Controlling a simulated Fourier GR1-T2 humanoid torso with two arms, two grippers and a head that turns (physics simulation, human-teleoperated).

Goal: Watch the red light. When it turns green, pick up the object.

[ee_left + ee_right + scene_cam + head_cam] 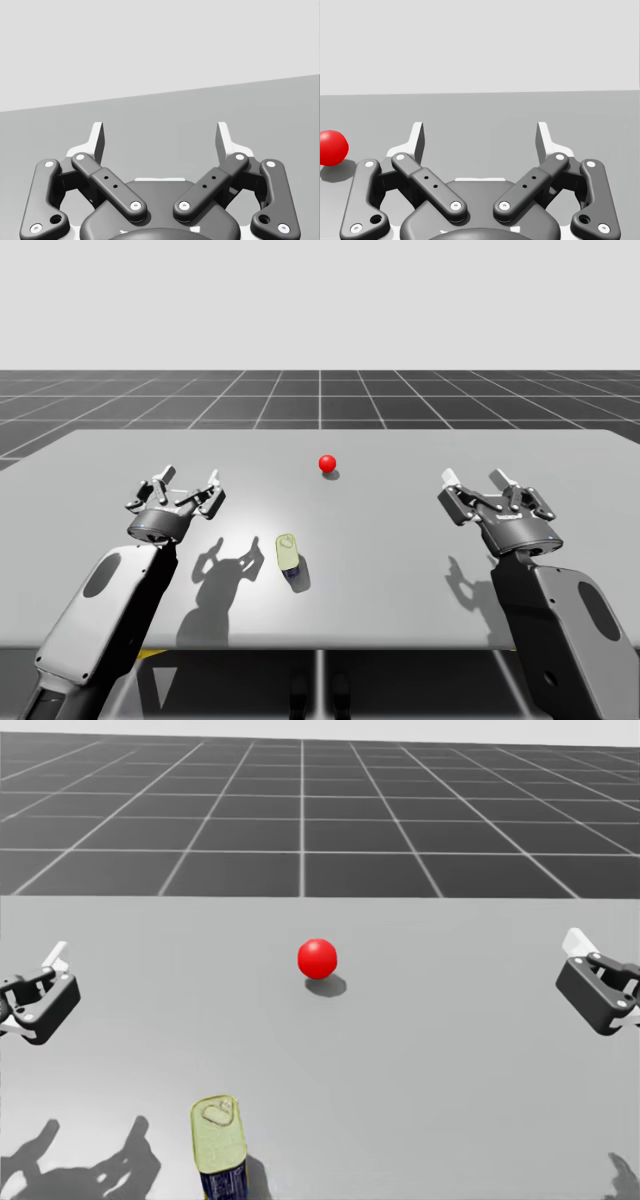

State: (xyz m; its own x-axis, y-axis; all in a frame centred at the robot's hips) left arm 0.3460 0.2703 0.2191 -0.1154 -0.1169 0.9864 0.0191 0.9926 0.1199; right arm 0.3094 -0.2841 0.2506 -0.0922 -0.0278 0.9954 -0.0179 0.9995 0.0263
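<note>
two waiting: left end effector (188, 480) and right end effector (472, 478), both wide, empty
the light (327, 463) is red, so they hold off, i judge; the yellow-green tin (288, 552) lies on the surface (400, 540), nearer the left one.

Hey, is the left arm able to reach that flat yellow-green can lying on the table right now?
Probably yes: my left end effector is open and hovers well to the left of the flat yellow-green can, with bare table between them and nothing in the way.
</note>
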